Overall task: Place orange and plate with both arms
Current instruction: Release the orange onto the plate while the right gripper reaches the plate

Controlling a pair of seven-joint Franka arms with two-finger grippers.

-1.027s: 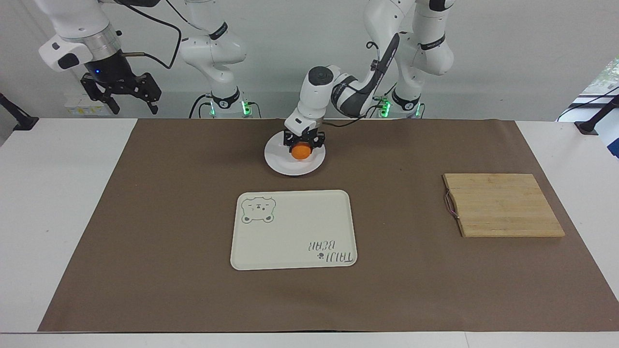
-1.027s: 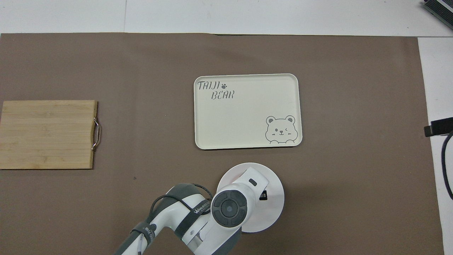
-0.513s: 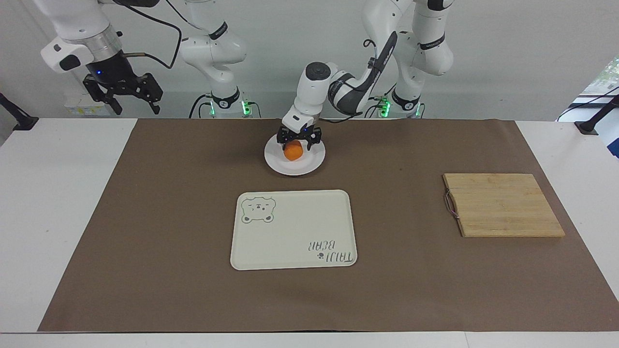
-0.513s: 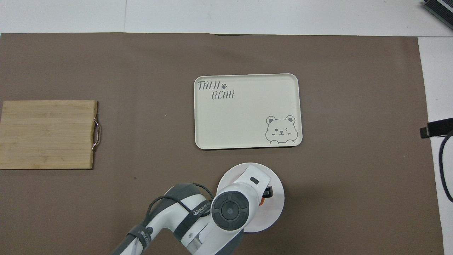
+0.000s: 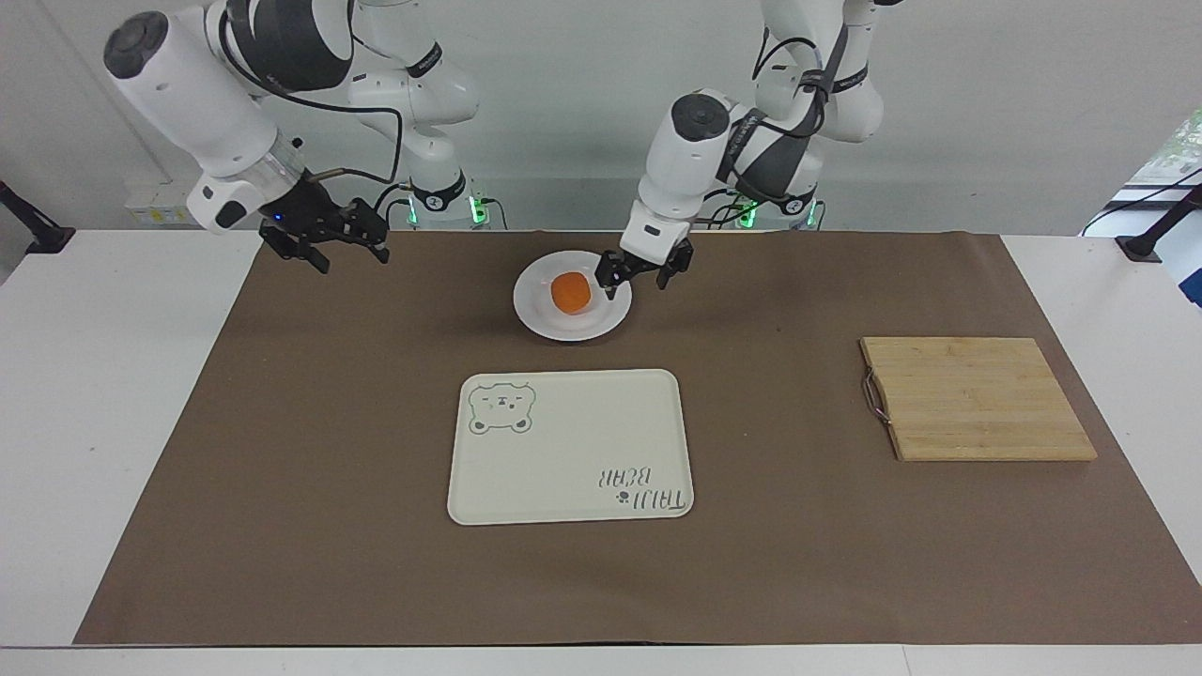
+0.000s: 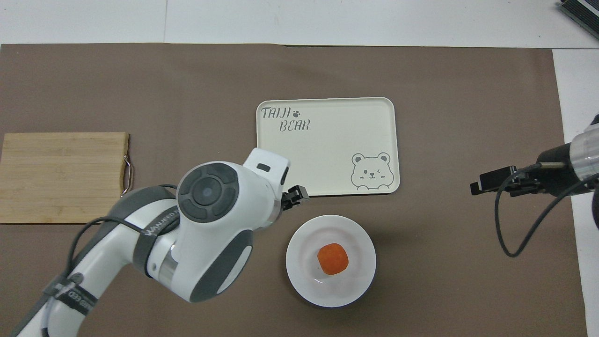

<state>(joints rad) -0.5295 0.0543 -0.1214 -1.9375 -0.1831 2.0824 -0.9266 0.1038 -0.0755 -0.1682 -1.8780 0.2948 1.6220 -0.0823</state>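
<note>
1. On the plate [image 5: 572, 302], near the robots' edge of the brown mat [image 5: 282, 488], lies the orange [image 5: 571, 292], no longer gripped; a second ago the left gripper was clamped around it there.
2. Since then the left gripper [image 5: 641, 271] has let go and risen; it now hangs with its fingers spread and empty, over the plate's rim on the side toward the left arm's end of the table.
3. Meanwhile the right gripper [image 5: 324, 246] has swung down and inward from its raised spot; it now hangs over the mat's edge at the right arm's end, fingers apart, holding nothing.
4. Plate, tray and board lie where they lay before.
5. Count: one orange, one plate, one cream tray [image 5: 570, 446] with a bear drawing, one wooden cutting board [image 5: 975, 398], two arms.
6. The tray lies just beside the plate, farther from the robots; the board sits well apart, toward the left arm's end.
</note>
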